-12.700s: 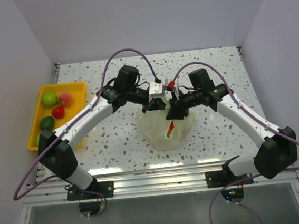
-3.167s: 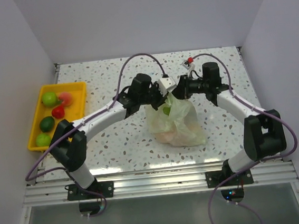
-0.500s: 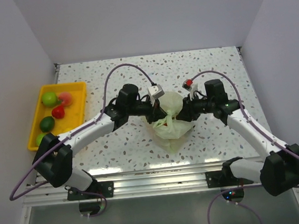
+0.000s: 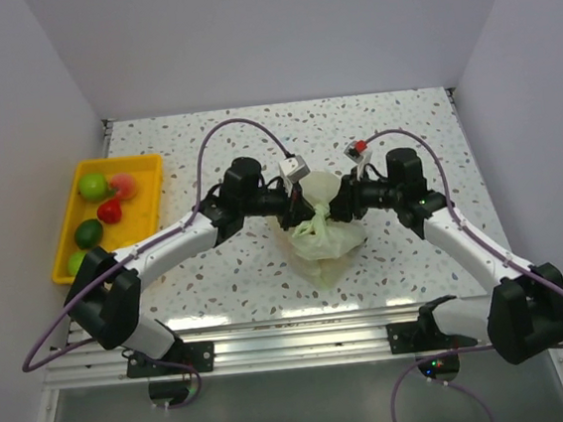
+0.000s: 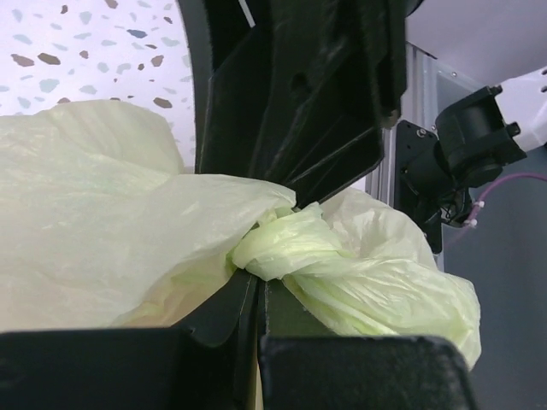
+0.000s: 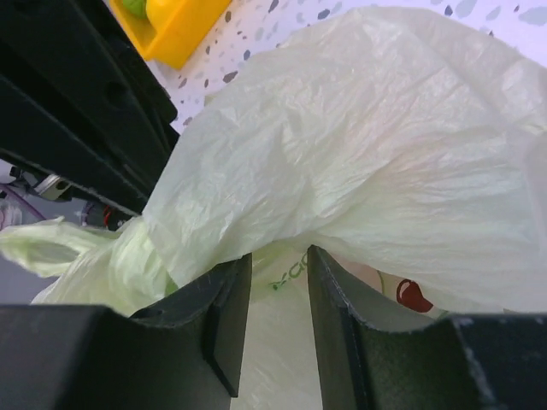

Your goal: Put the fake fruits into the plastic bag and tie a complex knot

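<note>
Left gripper (image 5: 259,286) pinches the knot (image 5: 286,248); right gripper (image 6: 279,316) narrowly parted around bag (image 4: 325,245); its contents mostly veiled

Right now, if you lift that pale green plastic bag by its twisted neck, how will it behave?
Probably floppy: the plastic bag lies crumpled and slumped. Likely bottom-heavy, since a red shape, perhaps a fruit, shows through the film. The knot looks tightly twisted, so it may hold, though thin film could slip.

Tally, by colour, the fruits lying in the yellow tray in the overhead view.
Green fruits: 3 (one partly hidden)
Red fruit: 1
Pink fruit: 1
Total: 5
</note>
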Motion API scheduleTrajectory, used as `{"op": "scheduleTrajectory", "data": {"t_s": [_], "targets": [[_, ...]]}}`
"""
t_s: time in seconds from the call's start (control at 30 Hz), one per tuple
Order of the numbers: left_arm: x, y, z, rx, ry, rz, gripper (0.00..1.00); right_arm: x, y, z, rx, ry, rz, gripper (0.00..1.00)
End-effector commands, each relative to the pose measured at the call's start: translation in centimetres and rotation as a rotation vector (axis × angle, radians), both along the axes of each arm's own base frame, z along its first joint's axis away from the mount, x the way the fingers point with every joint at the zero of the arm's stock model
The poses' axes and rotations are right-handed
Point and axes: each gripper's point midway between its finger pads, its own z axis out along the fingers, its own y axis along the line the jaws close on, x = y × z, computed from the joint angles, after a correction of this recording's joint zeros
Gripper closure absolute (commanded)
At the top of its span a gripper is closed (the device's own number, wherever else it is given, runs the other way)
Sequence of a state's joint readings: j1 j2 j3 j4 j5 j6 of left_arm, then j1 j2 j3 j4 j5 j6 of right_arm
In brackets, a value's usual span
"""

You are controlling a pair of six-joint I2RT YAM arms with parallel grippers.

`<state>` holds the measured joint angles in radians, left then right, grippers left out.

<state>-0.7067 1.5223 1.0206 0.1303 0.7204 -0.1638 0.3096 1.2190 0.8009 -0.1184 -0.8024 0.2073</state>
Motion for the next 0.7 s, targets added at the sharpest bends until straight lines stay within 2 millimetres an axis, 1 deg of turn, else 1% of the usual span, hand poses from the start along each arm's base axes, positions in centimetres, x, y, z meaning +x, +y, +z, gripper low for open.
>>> {"op": "scheduleTrajectory", "data": {"t_s": [0.0, 0.07, 0.13, 0.2, 0.3, 0.33, 0.4, 0.43, 0.53, 0.6, 0.63, 0.67], "targets": [[2.0, 0.8, 0.0, 0.035, -0.035, 0.100, 1.00, -0.1, 1.1, 5.3, 0.161, -0.137, 0.003, 0.62], [2.4, 1.1, -0.1, 0.048, -0.036, 0.141, 1.00, -0.2, 1.2, 6.0, 0.186, -0.140, 0.002, 0.61], [2.6, 1.3, 0.0, 0.048, -0.027, 0.161, 1.00, -0.3, 1.3, 6.2, 0.192, -0.133, 0.011, 0.60], [2.4, 1.3, -0.1, 0.050, -0.007, 0.155, 1.00, -0.4, 1.4, 6.2, 0.200, -0.133, 0.015, 0.59], [1.4, 0.9, -0.6, 0.041, 0.059, 0.115, 1.00, -0.5, 1.5, 6.3, 0.218, -0.126, 0.020, 0.57], [0.3, 0.3, -0.4, 0.006, 0.086, 0.047, 1.00, -0.4, 1.5, 6.3, 0.218, -0.125, 0.018, 0.57], [-0.7, -0.2, 0.3, -0.052, 0.102, -0.010, 1.00, -0.5, 1.6, 6.0, 0.215, -0.116, 0.027, 0.56], [-1.4, -0.6, 1.3, -0.121, 0.110, -0.050, 1.00, -0.5, 1.6, 5.8, 0.211, -0.118, 0.025, 0.56], [-2.0, -1.5, 2.7, -0.216, 0.129, -0.105, 1.00, -0.5, 1.5, 5.3, 0.206, -0.107, 0.023, 0.55], [-2.0, -2.0, 2.8, -0.247, 0.151, -0.123, 1.00, -0.8, 1.5, 5.2, 0.206, -0.103, 0.026, 0.54], [-2.1, -2.2, 3.7, -0.289, 0.153, -0.139, 1.00, -0.8, 1.5, 5.2, 0.205, -0.103, 0.026, 0.54], [-2.2, -2.3, 3.9, -0.307, 0.157, -0.151, 1.00, -0.8, 1.5, 5.1, 0.203, -0.101, 0.026, 0.54]]}}
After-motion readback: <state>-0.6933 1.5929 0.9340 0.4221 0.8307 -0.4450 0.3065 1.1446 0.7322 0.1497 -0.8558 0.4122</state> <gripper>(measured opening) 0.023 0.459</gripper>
